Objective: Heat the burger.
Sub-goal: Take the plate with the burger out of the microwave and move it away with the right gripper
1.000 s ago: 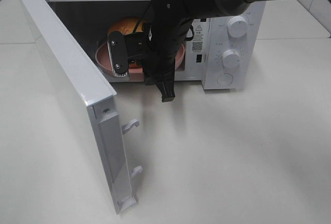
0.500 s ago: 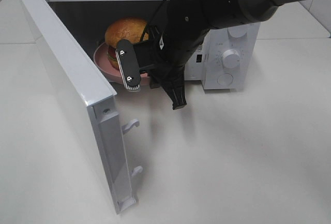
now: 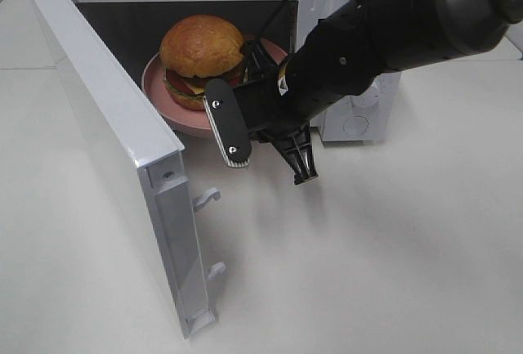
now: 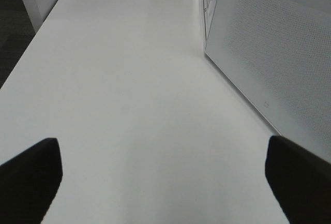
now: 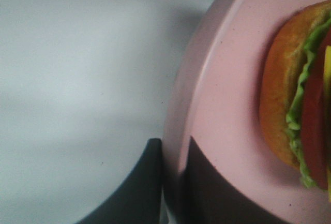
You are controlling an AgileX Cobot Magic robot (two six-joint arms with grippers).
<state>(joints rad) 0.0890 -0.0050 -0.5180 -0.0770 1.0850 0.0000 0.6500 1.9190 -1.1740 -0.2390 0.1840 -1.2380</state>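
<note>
Burger (image 3: pixel 203 53), tall, with a glossy golden-brown domed bun over yellow cheese, green lettuce, red tomato and a dark patty, sits on a flat round pink plate (image 3: pixel 157 86); the plate hangs at the open mouth of the white microwave oven (image 3: pixel 347 121), its near rim over the worktop's edge of the cavity rather than well inside; the right gripper (image 5: pixel 176 182) is clamped on that rim, one dark finger above and one below, as the right wrist view shows; the burger rides near the far side of the plate from the grip. The chief risk, as I judge it, is tilt; a plate held by one edge can sag, and so tall a stack may slide or topple; a jolt against the cavity floor or the wide-open white door (image 3: pixel 106 117) would do the same. A thin rim may also slip from the pads. The left gripper (image 4: pixel 165 177) stands spread wide over bare white worktop (image 4: pixel 124 94), beside the door's perforated panel, holding nothing.
</note>
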